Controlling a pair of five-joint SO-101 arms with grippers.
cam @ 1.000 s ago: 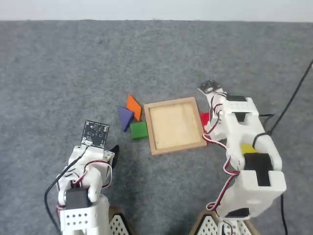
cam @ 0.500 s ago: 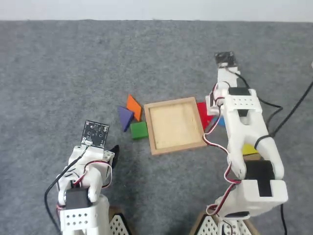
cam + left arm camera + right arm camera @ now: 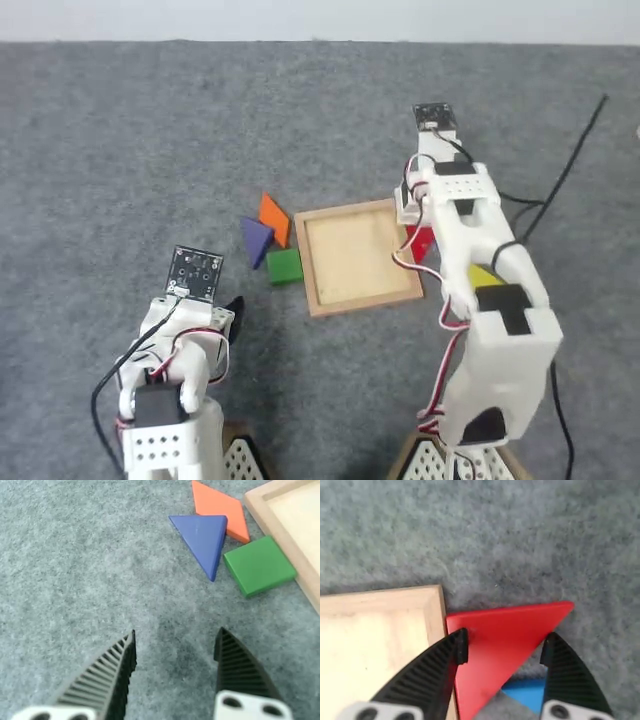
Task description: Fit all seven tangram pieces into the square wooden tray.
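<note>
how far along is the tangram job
Nothing is placed yet: the wooden tray is bare inside. In hand: the right gripper, open, straddles the red triangle beside the tray's corner. Left to do: that triangle plus the light blue piece, yellow piece, orange piece, dark blue triangle and green square, all on the carpet. The left gripper hangs open over carpet.

Left pincer (image 3: 177, 632) hangs parted, arm folded back; right pincer (image 3: 507, 635) is parted too, arm stretched forward.

Grey felt tabletop (image 3: 120, 130), white wall (image 3: 300, 20) behind.
</note>
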